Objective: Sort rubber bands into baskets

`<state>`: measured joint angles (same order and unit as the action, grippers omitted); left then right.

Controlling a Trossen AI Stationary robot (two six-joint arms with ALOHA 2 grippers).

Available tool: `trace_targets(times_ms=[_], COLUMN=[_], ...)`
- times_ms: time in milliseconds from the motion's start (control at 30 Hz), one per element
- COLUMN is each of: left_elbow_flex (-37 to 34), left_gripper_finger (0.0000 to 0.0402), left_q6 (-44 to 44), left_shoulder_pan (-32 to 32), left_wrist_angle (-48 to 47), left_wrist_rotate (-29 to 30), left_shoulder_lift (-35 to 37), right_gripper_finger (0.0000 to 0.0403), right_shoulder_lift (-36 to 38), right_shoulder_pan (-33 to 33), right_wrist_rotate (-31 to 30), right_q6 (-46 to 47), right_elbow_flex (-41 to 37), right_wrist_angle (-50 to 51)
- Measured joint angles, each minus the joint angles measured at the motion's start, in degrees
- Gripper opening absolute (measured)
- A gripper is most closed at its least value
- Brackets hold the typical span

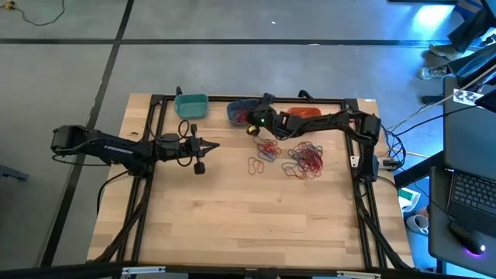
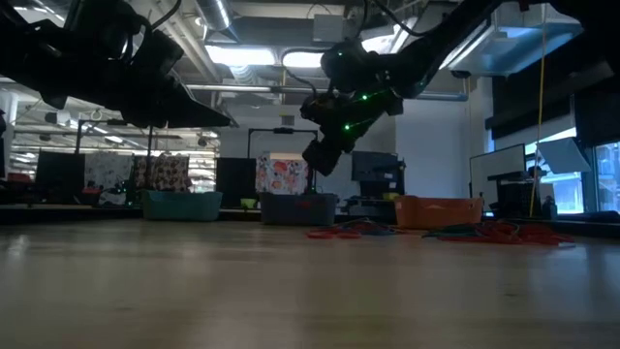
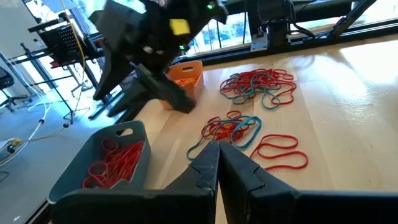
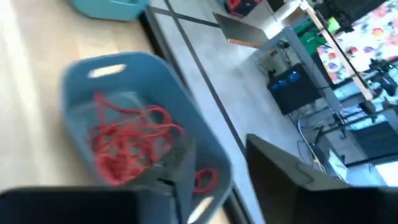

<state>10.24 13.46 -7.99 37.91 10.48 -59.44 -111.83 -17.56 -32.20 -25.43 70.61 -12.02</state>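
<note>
high view: no legible writing anywhere

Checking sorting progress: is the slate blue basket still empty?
No, the slate blue basket already holds a tangle of red rubber bands, seen in the right wrist view.

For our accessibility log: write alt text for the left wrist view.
A slate blue basket holding red rubber bands sits beneath the right gripper. Beyond it are an orange basket and loose red and blue bands on the wooden table; the left gripper is shut in the foreground.
</note>
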Motion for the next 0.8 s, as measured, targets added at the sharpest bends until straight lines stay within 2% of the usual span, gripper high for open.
trace_targets(times_ms=[133,267,400,600,700,800], left_elbow_flex=[0.0,0.0,0.0,0.0,0.0,0.0], left_gripper_finger=[0.0005,0.0005,0.0005,0.0005,0.0005,0.0005], left_q6=[0.0,0.0,0.0,-0.1,-0.1,-0.1], left_shoulder_pan=[0.0,0.0,0.0,0.0,0.0,0.0], left_wrist_angle=[0.0,-0.1,-0.3,-0.4,-0.4,-0.4], left_wrist_rotate=[0.0,0.0,0.0,0.0,0.0,0.0], left_shoulder_lift=[0.0,0.0,0.0,0.0,0.0,0.0], right_gripper_finger=[0.0199,0.0217,0.0220,0.0220,0.0221,0.0221], right_shoulder_lift=[1.3,4.0,6.0,5.3,3.5,1.7], right_shoulder_pan=[3.5,7.8,11.3,12.3,12.2,12.3], right_wrist_rotate=[-3.4,-3.4,4.4,20.3,22.5,22.8], right_q6=[-0.2,2.4,9.0,20.4,26.8,28.3], right_elbow_flex=[0.0,0.0,0.0,0.0,-0.5,-1.4], right_wrist_angle=[5.3,13.5,21.5,25.3,26.2,26.3])
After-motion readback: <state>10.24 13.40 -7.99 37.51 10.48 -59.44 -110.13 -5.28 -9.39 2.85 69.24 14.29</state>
